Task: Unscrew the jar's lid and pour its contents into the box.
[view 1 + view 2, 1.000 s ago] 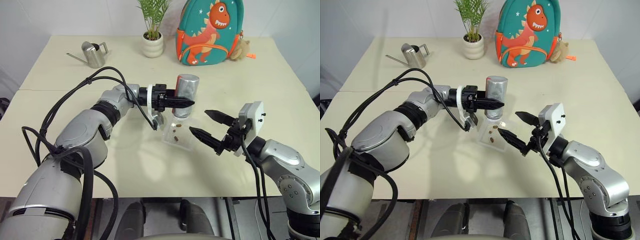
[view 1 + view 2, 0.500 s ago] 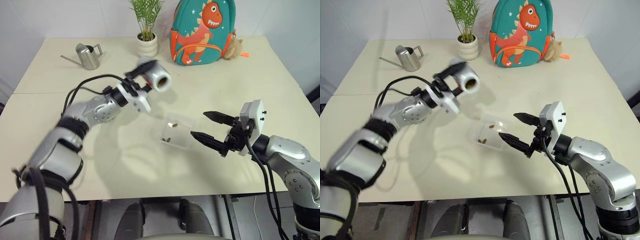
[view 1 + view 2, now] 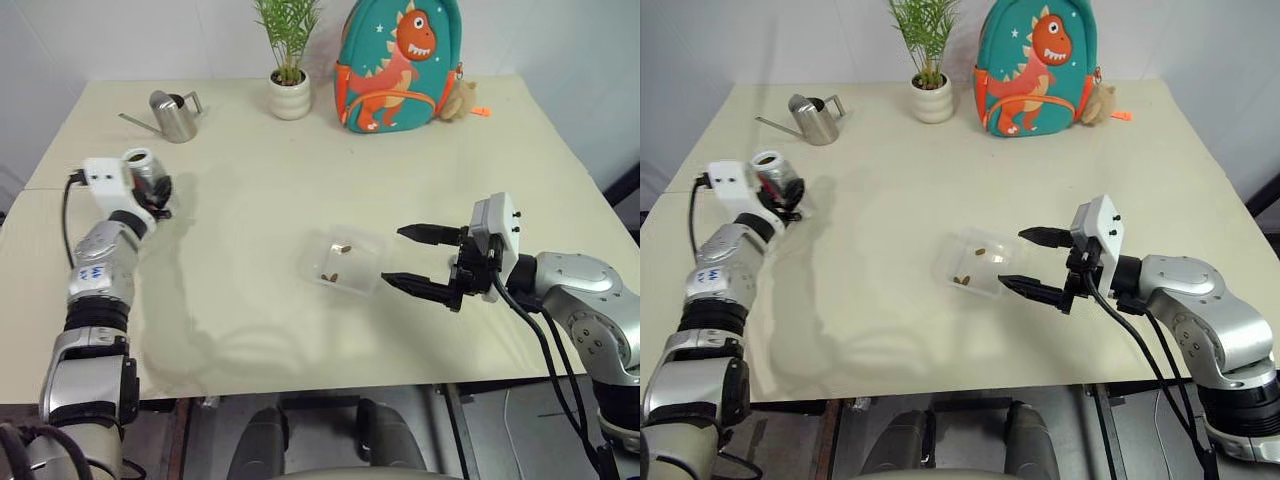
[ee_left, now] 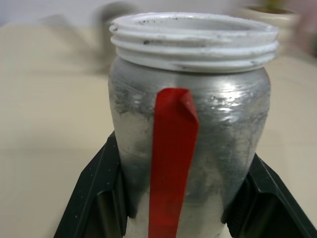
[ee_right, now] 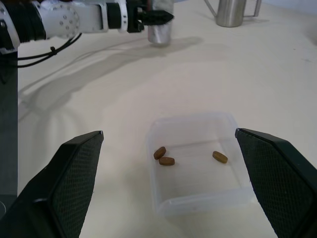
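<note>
Now the left gripper [image 5: 157, 16] hugs the open jar [image 4: 188, 129] upright at the table's [image 3: 250, 190] left side; the right gripper [image 3: 408, 257] gapes empty beside the box [image 3: 341, 262]; three brown bits [image 5: 166, 159] lie inside.

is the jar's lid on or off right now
Off. The jar, clamped in the left gripper, shows a bare white threaded rim with no cap.

Three brown pellets [image 5: 167, 160] lie in the clear box [image 5: 198, 202].

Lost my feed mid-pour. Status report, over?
Left gripper shut on open jar, upright at table's left. Right gripper open beside box. Three pellets in box. Nothing in the way.
</note>
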